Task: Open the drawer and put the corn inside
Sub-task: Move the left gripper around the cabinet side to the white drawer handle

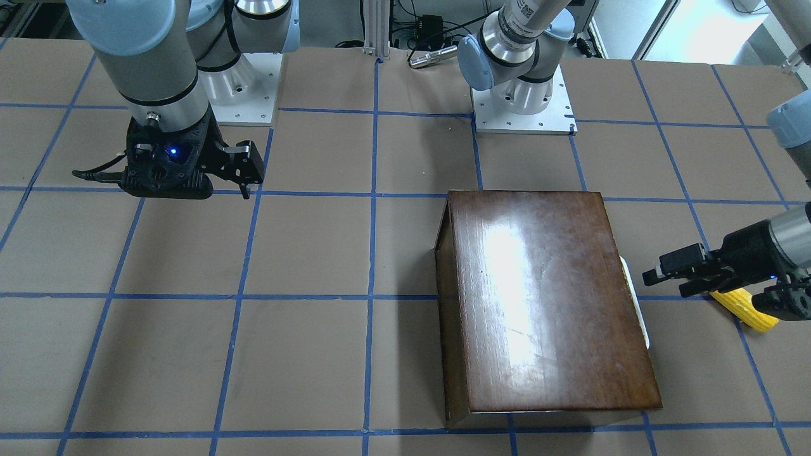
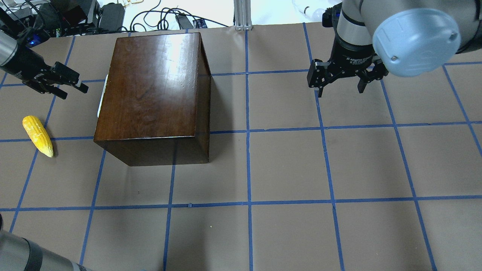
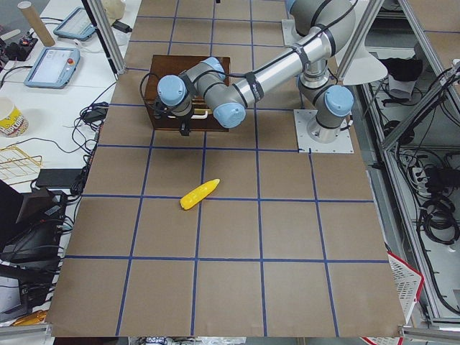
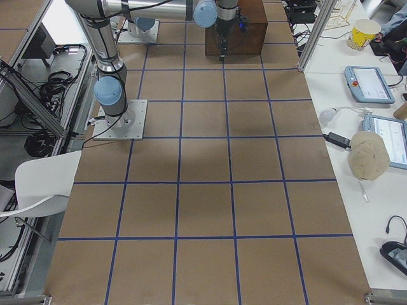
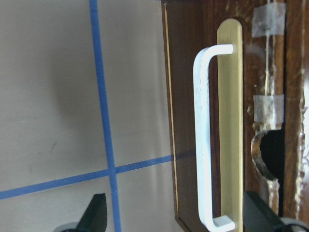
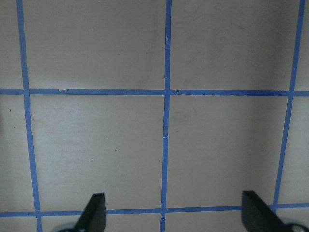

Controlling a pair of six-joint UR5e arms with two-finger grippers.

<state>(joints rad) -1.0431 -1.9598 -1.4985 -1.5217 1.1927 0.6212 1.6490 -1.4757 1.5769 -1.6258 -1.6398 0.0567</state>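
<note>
The glossy dark brown box (image 2: 150,94) stands on the table, and its drawer is shut. The drawer's worn dark front panel (image 5: 273,72) carries a white handle (image 5: 205,140), which also shows as a sliver in the overhead view (image 2: 101,99). My left gripper (image 2: 74,91) is open and empty. It points at the handle from a short distance, with its fingertips (image 5: 96,215) apart from the panel. The yellow corn (image 2: 37,135) lies on the table near the left gripper, partly hidden behind it in the front-facing view (image 1: 747,310). My right gripper (image 2: 340,88) is open and empty over bare table.
The table is brown with a grid of blue tape lines (image 6: 166,145). The right arm hangs on the box's far side from the corn. Cables and electronics (image 2: 94,15) lie beyond the table's far edge.
</note>
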